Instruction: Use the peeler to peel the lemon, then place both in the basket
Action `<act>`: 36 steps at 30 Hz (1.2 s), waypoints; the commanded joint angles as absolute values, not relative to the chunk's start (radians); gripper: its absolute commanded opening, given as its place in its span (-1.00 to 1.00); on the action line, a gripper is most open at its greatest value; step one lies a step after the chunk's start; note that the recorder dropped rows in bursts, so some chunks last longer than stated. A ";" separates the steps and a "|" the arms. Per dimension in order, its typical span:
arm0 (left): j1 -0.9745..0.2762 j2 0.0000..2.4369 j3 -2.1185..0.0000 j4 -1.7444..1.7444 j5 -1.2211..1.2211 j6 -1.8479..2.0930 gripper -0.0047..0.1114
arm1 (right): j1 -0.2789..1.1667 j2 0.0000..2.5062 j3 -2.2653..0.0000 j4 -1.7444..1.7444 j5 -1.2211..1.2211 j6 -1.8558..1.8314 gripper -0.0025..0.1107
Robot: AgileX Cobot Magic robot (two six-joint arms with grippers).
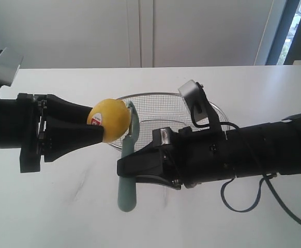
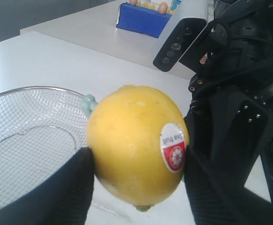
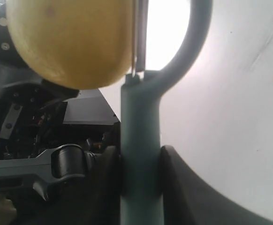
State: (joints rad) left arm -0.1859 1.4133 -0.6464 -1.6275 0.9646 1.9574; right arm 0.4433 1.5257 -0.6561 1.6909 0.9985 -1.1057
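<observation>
The yellow lemon [image 1: 109,120] with its white-and-red sticker is held above the table by my left gripper [image 1: 91,126], which is shut on it. From the left wrist the lemon [image 2: 134,145] fills the space between both black fingers [image 2: 73,187]. My right gripper [image 1: 127,164] is shut on the teal-green peeler [image 1: 128,170]. The handle stands upright and its head rests against the lemon's right side. In the right wrist view the peeler [image 3: 141,140] is clamped between the pads, blade touching the lemon [image 3: 71,42]. The wire basket [image 1: 163,111] sits on the table behind both.
White tabletop [image 1: 62,206] all around. A black cable [image 1: 243,201] hangs below the right arm. A blue box [image 2: 143,19] stands on another surface far back. The right arm's camera housing [image 1: 197,101] overlaps the basket.
</observation>
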 commanded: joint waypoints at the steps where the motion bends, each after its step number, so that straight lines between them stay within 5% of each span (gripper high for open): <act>1: -0.191 1.415 -0.648 -1.655 0.995 2.118 -0.92 | 0.441 1.514 -0.651 1.703 1.005 -1.121 -0.96; 26: -0.160 1.415 -0.648 -1.662 1.018 2.118 -0.92 | 0.306 1.163 -0.651 1.510 1.068 -0.987 -0.96; 36: -0.160 1.415 -0.653 -1.668 1.050 2.118 -0.92 | 0.293 1.112 -0.616 1.356 0.912 -0.891 -0.96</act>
State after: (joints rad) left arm -0.1642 1.4187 -0.6464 -1.6275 1.0020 1.9574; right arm 0.3014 1.1023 -0.6413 1.3688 0.9692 -0.9173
